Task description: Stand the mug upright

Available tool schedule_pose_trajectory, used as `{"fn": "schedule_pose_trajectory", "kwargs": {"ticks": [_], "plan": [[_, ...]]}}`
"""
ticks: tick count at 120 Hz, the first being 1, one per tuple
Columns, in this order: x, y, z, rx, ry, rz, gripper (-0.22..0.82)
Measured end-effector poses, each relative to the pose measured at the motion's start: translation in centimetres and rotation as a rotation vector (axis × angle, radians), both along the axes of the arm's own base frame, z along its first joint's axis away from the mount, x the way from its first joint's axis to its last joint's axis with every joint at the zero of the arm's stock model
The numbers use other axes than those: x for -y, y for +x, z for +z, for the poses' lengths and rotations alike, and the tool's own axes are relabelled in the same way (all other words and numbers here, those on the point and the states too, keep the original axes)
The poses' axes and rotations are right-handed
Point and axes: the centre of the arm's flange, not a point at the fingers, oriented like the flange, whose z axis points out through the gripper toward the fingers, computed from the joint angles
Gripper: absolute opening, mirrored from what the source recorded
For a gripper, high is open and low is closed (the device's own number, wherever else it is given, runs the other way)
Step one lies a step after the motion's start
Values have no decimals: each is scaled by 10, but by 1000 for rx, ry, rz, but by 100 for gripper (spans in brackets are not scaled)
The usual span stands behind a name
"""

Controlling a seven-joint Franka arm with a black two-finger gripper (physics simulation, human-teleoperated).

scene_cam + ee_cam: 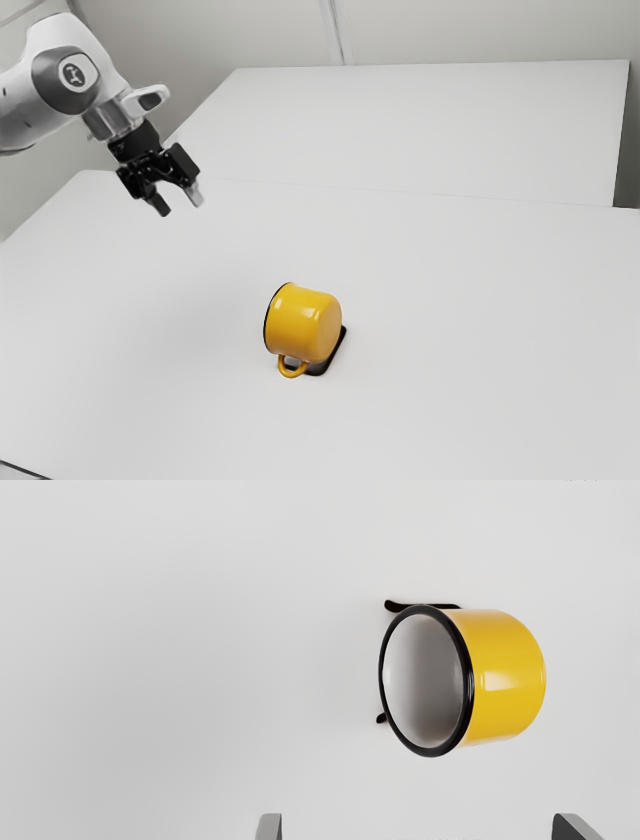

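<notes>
Mug (300, 322) on its side on table (450, 300), partly over flat black object (320, 369). Gripper (180, 202) open, fingers wide apart, above table and well apart from mug. Exterior view: yellow handle (282, 367), outer base. Wrist view: pale interior (420, 680), black rim (469, 680). Round dark badge (77, 73) on arm (22, 110), unreadable

Mug (505, 675): glossy, smooth yellow outer surface, enamel-like; rim shiny black. Worktop (450, 300): smooth, matt white. Black item beneath mug (319, 368): dark, material unclear.
</notes>
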Motion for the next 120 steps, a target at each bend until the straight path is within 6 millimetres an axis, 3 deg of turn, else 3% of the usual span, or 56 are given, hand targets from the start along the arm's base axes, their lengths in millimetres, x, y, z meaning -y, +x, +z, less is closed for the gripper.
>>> {"fn": "schedule_pose_trajectory", "kwargs": {"ticks": [18, 55, 76, 120], "plan": [[13, -17, -60, -99, -192, 63, 59], [42, -20, -139, -221, -469, 129, 59], [27, -20, -164, -226, -539, 161, 59], [45, -10, -197, -147, -572, 109, 58]]}}
